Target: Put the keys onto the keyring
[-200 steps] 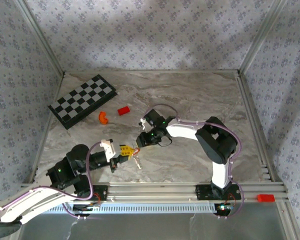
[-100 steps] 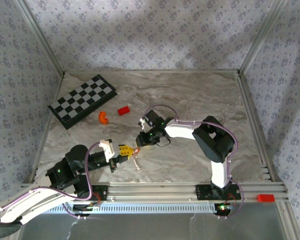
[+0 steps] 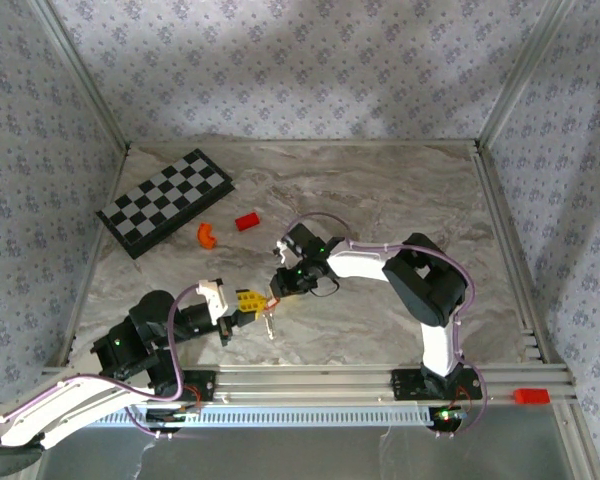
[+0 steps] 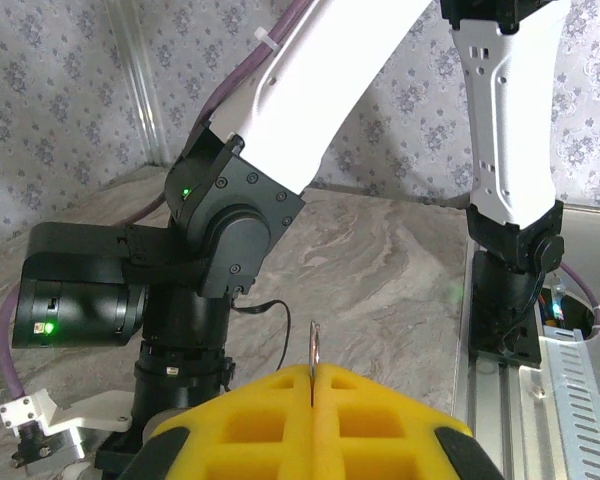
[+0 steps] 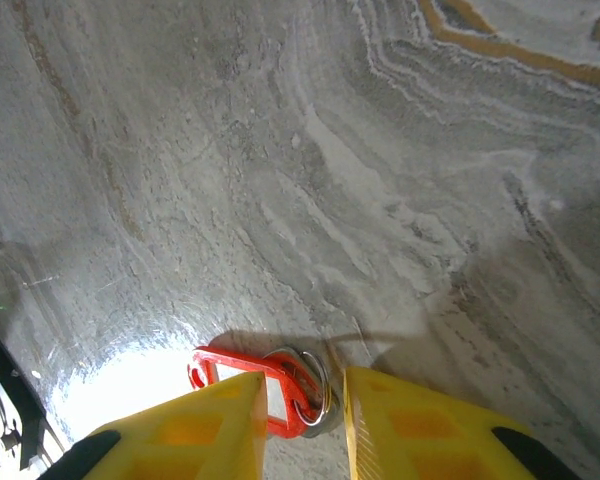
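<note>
I see a grey-veined marble-look tabletop (image 3: 400, 190), pale floral-print wallpaper walls (image 3: 280, 70) on 3 sides, w/ silver aluminium corner posts (image 3: 80, 75); soft patchy light.

You have two arms on one table (image 3: 380, 190), the left arm (image 3: 70, 400) and the right arm (image 3: 425, 280). That makes two grippers, the left gripper (image 3: 248, 300) and the right gripper (image 3: 278, 283), with four yellow fingers (image 4: 365, 385) in all.

One chessboard (image 3: 165, 203) lies toward ten o'clock in the top view. One orange curved piece (image 3: 207, 235) and one red block (image 3: 246, 222) sit at its four o'clock.

You have one keyring (image 5: 298, 400) carrying one red tag (image 5: 230, 368).

The keys (image 3: 268, 322) form one bunch at seven o'clock of the table's centre. You cannot tell how many are in it.

One small red item (image 3: 530, 396) rests on the front rail at five o'clock.
</note>
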Tool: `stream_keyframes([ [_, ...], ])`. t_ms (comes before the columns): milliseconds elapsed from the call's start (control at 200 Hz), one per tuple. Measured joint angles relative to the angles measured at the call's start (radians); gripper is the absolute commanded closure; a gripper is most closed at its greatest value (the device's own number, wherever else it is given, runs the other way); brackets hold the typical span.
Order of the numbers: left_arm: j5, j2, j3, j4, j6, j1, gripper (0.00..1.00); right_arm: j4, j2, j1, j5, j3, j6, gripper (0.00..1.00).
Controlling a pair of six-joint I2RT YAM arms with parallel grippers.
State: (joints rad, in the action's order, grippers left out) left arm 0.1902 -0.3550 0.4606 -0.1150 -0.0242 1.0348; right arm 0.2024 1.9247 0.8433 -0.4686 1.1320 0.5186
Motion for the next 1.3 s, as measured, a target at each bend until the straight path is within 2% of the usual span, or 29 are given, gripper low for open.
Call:
stream_keyframes([
  [830,-0.001,0.002,-0.002,0.0,0.0,0.002,1.0,-0.027,0.015,0.002,-0.019,-0.001,0.044,0.85],
  [1304,-0.005,0.002,-0.002,0.0,0.0,0.007,1.0,-0.034,0.012,0.005,-0.014,-0.002,0.047,0.97],
])
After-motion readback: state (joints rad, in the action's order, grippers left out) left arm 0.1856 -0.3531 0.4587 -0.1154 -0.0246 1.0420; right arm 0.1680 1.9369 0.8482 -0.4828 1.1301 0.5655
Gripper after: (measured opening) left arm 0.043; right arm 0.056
